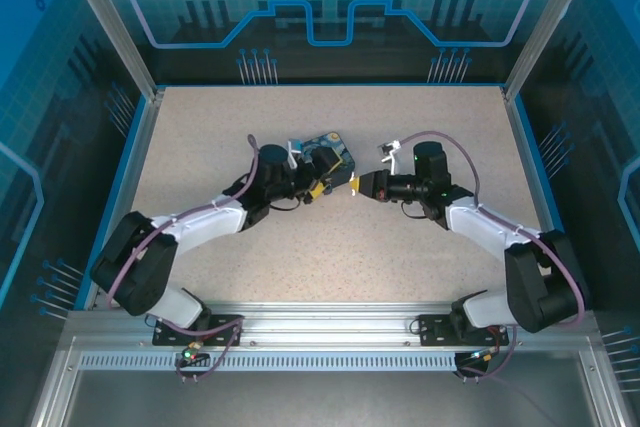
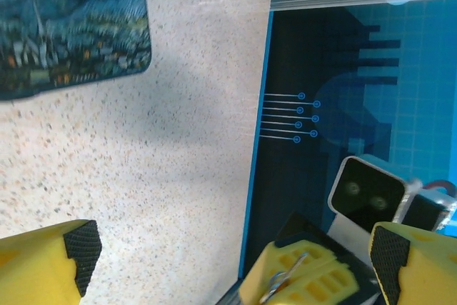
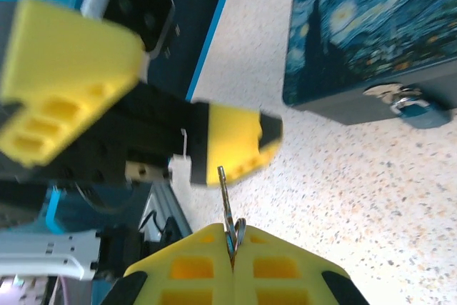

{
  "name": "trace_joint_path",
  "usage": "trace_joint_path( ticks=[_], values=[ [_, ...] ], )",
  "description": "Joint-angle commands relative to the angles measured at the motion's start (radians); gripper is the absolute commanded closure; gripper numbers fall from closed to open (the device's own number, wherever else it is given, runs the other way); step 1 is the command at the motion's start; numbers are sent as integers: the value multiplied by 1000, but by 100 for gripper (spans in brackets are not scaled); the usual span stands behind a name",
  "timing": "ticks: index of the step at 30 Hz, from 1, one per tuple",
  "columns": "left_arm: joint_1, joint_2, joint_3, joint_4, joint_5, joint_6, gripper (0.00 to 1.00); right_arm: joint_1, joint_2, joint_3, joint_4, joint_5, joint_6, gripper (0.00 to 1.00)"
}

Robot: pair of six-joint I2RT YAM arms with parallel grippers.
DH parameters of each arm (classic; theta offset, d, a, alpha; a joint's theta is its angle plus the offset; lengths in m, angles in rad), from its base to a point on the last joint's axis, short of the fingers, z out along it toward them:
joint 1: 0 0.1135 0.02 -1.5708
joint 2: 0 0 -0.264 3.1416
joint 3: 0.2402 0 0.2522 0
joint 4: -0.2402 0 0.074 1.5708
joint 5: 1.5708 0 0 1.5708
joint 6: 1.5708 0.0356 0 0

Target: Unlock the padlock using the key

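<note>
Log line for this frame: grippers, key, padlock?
left gripper: open, empty | right gripper: shut on key | padlock: on box front, key not inserted

Bright, even light is washing the table (image 1: 330, 257); soft shadows are falling across it, and close things are blurring in wrist views.

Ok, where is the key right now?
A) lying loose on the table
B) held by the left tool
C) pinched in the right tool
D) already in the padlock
C: in the right wrist view the key sticks out from between the shut fingers of the right tool, well apart from the padlock on the box.
</note>
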Motion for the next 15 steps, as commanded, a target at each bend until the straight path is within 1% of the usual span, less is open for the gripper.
trace_joint_path(
  ticks=[1,2,5,9,11,14,15],
  values=[
    [60,-51,30,-151,95,194,4,-8,25,49,-85,-143,-127,100],
    [78,-53,32,-156,122,211,5,-8,29,56,-96,-151,-137,100],
    [115,-46,34,-152,215,251,13,-4,48,75,-111,-179,-152,100],
    [123,-12,53,-155,329,297,24,11,74,96,-119,-197,-156,100],
    [123,4,46,-110,366,279,31,28,92,111,-126,-189,-158,100],
    [122,19,26,-39,392,239,39,50,114,122,-124,-171,-158,100],
    [121,22,21,-16,400,226,41,58,121,124,-120,-166,-155,100]
  ],
)
